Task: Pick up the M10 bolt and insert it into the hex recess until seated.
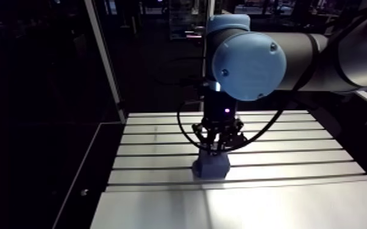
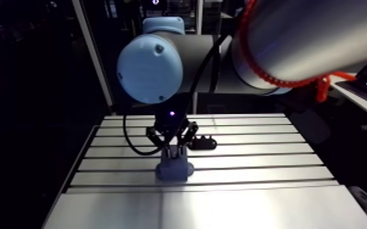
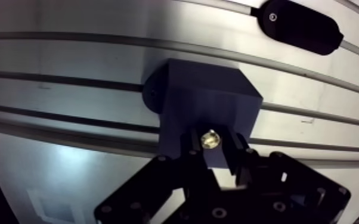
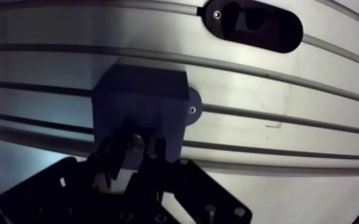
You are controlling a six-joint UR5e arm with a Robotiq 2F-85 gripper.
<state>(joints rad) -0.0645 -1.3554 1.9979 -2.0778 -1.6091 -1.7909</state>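
A dark blue block point(image 3: 209, 98) with mounting ears stands on the slotted aluminium table point(image 1: 295, 159). In the wrist view my gripper point(image 3: 210, 150) is directly over the block's near edge. Its fingers are pressed on a bolt point(image 3: 210, 139), whose brass-coloured end shows between them. In the arm view the gripper point(image 1: 217, 141) hangs just above the block point(image 1: 211, 165). The block's hex recess is hidden under the fingers and bolt.
A black oval holder point(image 3: 301, 27) lies on the table beyond the block, a few slots away, also seen in the arm view point(image 2: 203, 144). Table slots run across the surface. A smooth plate point(image 1: 241, 210) forms the table's front part.
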